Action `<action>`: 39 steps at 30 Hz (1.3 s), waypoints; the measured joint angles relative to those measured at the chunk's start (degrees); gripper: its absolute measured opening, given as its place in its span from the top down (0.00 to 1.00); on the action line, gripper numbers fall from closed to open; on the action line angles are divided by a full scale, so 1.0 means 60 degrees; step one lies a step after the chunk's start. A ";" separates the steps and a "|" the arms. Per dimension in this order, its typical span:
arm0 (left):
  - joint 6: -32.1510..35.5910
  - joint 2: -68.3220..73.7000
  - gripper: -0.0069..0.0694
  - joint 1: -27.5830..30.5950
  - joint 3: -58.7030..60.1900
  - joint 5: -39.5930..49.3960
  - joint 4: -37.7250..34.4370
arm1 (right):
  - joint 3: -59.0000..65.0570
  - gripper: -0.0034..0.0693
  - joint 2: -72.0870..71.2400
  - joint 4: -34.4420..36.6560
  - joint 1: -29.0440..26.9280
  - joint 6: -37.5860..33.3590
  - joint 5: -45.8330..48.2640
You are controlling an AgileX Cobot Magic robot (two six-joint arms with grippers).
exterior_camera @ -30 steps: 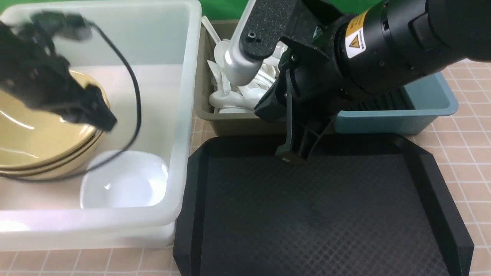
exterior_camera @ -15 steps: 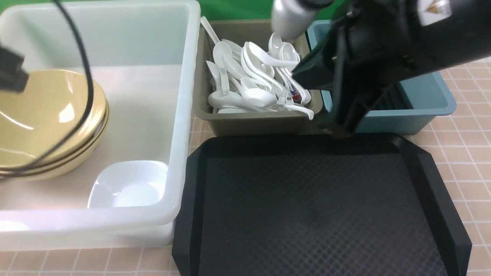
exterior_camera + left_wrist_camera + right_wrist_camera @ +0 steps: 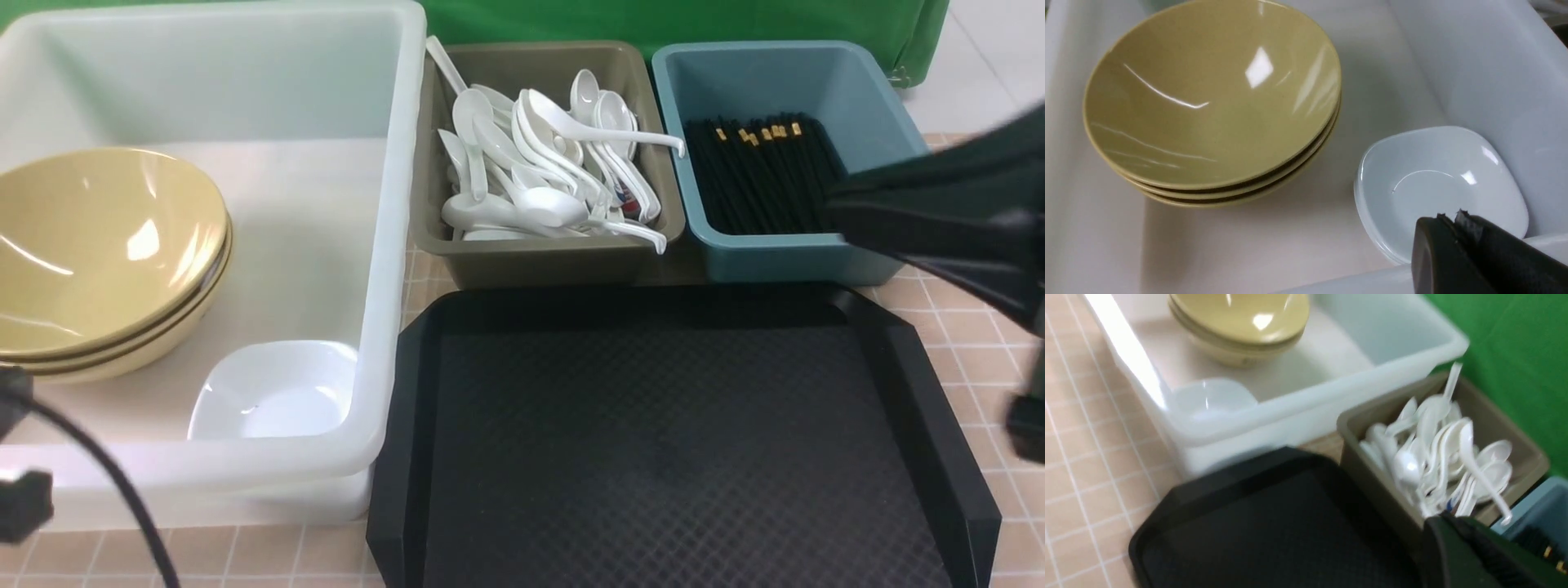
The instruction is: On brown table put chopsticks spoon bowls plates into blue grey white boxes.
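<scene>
Clear of the white plate [image 3: 1437, 179], the left claw [image 3: 1457, 220], pinched closed and empty, should retreat without brushing the box rim [image 3: 1355, 283].

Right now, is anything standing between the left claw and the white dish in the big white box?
Possibly: the left claw looks shut and hangs around the near wall of the white box, so that wall may need clearing. Nothing visible covers the white dish from above.
</scene>
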 joint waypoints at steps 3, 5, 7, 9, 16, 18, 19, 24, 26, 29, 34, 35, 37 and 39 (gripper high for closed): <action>-0.0028 -0.0635 0.91 0.0000 0.0422 -0.0452 0.0000 | 0.0627 0.90 -0.0688 0.0007 0.0000 0.0000 -0.0547; -0.0058 -0.1155 0.91 0.0000 0.0703 -0.0742 0.0000 | 0.1070 0.90 -0.1196 0.0011 0.0000 0.0000 -0.0895; -0.0067 -0.1434 0.91 0.0000 0.0801 -0.0824 -0.0008 | 0.1257 0.90 -0.1427 0.0011 0.0000 0.0000 -0.1025; -0.0076 -0.1634 0.91 0.0000 0.0901 -0.0853 -0.0008 | 0.1317 0.90 -0.1505 0.0024 0.0000 0.0011 -0.1054; -0.0086 -0.1723 0.91 0.0000 0.1285 -0.0862 -0.0008 | 0.1333 0.90 -0.1513 0.0031 0.0000 0.0018 -0.0779; -0.0086 -0.1723 0.91 0.0000 0.1389 -0.0783 -0.0008 | 0.1333 0.89 -0.1513 0.0031 0.0000 0.0018 -0.0760; -0.0086 -0.1723 0.91 0.0000 0.1462 -0.0727 -0.0008 | 0.1333 0.89 -0.1513 0.0031 0.0000 0.0018 -0.0760; -0.0086 -0.1726 0.91 0.0000 0.1570 -0.0572 -0.0008 | 0.1333 0.89 -0.1513 0.0031 0.0000 0.0018 -0.0760; -0.0086 -0.1726 0.91 0.0000 0.1570 -0.0562 -0.0008 | 0.1333 0.89 -0.1513 0.0031 0.0000 0.0018 -0.0760; -0.0086 -0.1744 0.91 0.0000 0.1578 -0.0562 -0.0008 | 0.1333 0.89 -0.1513 0.0031 0.0000 0.0018 -0.0760; -0.0086 -0.1744 0.91 0.0000 0.1578 -0.0543 -0.0008 | 0.1333 0.89 -0.1513 0.0031 0.0000 0.0018 -0.0760; -0.0086 -0.1744 0.91 0.0000 0.1578 -0.0543 -0.0008 | 0.1333 0.89 -0.1513 0.0031 0.0000 0.0018 -0.0760; -0.0086 -0.1744 0.91 0.0000 0.1588 -0.0535 -0.0008 | 0.1412 0.89 -0.1513 0.0031 0.0000 0.0018 -0.0783; -0.0086 -0.1744 0.91 0.0000 0.1588 -0.0535 -0.0008 | 0.1609 0.89 -0.1527 0.0031 0.0000 0.0045 -0.0991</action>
